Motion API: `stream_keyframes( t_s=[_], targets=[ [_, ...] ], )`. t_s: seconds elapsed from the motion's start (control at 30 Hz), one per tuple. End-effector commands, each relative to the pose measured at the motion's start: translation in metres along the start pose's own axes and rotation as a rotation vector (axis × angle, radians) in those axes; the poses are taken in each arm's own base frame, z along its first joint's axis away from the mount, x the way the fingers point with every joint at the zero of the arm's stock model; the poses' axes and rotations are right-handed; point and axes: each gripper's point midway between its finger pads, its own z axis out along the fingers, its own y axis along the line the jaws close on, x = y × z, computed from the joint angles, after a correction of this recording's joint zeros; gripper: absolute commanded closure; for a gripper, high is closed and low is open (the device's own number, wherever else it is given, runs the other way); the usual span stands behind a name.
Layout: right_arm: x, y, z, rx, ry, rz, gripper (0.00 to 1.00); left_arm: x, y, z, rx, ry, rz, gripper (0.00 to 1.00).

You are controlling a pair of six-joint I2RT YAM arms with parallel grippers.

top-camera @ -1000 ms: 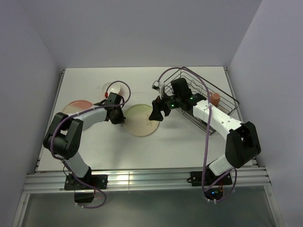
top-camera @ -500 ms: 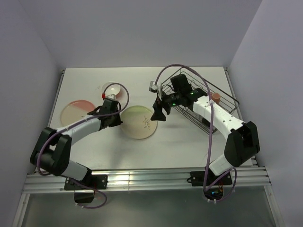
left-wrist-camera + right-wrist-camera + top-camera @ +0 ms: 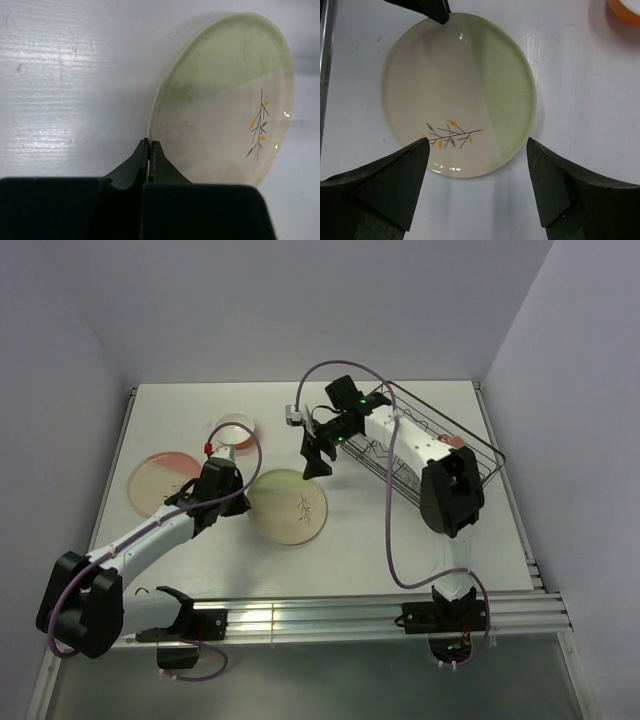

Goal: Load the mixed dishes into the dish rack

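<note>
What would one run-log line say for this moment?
left gripper: shut, at rim of round cream-green sprig plate | right gripper: open, pointing at plate

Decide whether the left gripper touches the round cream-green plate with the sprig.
Yes. Left wrist view puts the shut left gripper at the rim of the cream-green plate, with the rim pinched between its fingertips.

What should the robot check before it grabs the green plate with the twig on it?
1. Right gripper open: ok, jaws wide.
2. Right gripper above green plate: ok, plate lies right under it.
3. Left gripper out of the way: not ok, its shut tip sits at the plate's rim.
4. Plate's edge raised for gripping: cannot tell.
5. Free slot in dish rack: cannot tell, the right arm covers part.
</note>
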Motion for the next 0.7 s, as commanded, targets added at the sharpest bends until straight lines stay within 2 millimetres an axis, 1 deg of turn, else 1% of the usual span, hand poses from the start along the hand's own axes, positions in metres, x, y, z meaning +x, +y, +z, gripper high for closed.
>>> stream_keyframes(
  t_s=[0.0,0.03,0.07,0.1,0.13,0.17,0.2,0.23,0.27,0.33,0.37,0.4,0.47,0.53,0.57,0.67],
  targets=[
    [-0.029,-0.005,0.004,-0.1,-0.011,-0.187,0.15,-0.021,-0.025,-0.015,0.114,-0.077,-0.023,1.0],
    [-0.03,-0.008,0.008,-0.11,0.003,-0.179,0.15,-0.021,-0.026,-0.017,0.118,-0.078,-0.027,1.0],
    [-0.037,-0.017,0.019,-0.113,0.012,-0.173,0.17,-0.023,-0.027,-0.02,0.128,-0.088,-0.031,1.0],
    [-0.035,-0.013,0.022,-0.134,0.027,-0.142,0.18,-0.023,-0.028,-0.022,0.13,-0.09,-0.039,1.0],
    [-0.038,-0.009,0.028,-0.149,0.024,-0.126,0.18,-0.024,-0.029,-0.024,0.138,-0.098,-0.043,1.0],
    [-0.035,-0.006,0.032,-0.162,0.021,-0.108,0.18,-0.025,-0.029,-0.026,0.143,-0.1,-0.046,1.0],
    [-0.039,-0.011,0.036,-0.139,0.0,-0.134,0.18,-0.023,-0.029,-0.026,0.146,-0.098,-0.049,1.0],
    [-0.04,-0.012,0.039,-0.126,-0.006,-0.124,0.17,-0.023,-0.029,-0.027,0.15,-0.1,-0.055,1.0],
    [-0.038,-0.011,0.042,-0.125,-0.008,-0.138,0.14,-0.023,-0.03,-0.029,0.155,-0.105,-0.057,1.0],
    [-0.036,-0.012,0.049,-0.143,0.0,-0.163,0.13,-0.022,-0.029,-0.031,0.157,-0.105,-0.058,1.0],
    [-0.039,-0.02,0.055,-0.149,-0.001,-0.172,0.14,-0.021,-0.028,-0.031,0.153,-0.102,-0.055,1.0],
    [-0.035,-0.011,0.059,-0.194,0.011,-0.138,0.14,-0.022,-0.029,-0.032,0.156,-0.104,-0.052,1.0],
    [-0.035,-0.015,0.068,-0.213,0.01,-0.116,0.15,-0.023,-0.029,-0.034,0.159,-0.109,-0.048,1.0],
    [-0.034,-0.018,0.076,-0.201,0.007,-0.123,0.14,-0.026,-0.03,-0.036,0.164,-0.119,-0.043,1.0],
    [-0.029,-0.016,0.079,-0.2,0.013,-0.115,0.14,-0.026,-0.031,-0.036,0.166,-0.119,-0.041,1.0],
    [-0.03,-0.024,0.086,-0.176,0.007,-0.14,0.13,-0.028,-0.033,-0.039,0.179,-0.122,-0.037,1.0]
  ],
)
